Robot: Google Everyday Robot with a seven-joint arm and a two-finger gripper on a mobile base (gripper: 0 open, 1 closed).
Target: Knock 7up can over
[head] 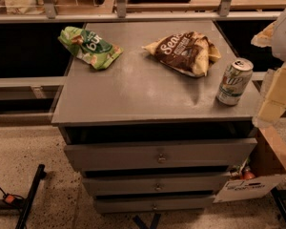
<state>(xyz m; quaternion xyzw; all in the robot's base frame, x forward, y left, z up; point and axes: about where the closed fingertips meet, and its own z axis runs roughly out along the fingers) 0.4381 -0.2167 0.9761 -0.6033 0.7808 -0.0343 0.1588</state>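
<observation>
The 7up can stands upright near the front right corner of the grey drawer cabinet's top. It has a green and white label and a silver top with a pull tab. My gripper is at the right edge of the view, cream coloured, just to the right of the can and about level with it. A small gap shows between it and the can.
A green snack bag lies at the back left of the cabinet top. A brown-and-cream snack bag lies at the back, just behind and left of the can. A cardboard box sits on the floor to the right. A shelf rail runs behind.
</observation>
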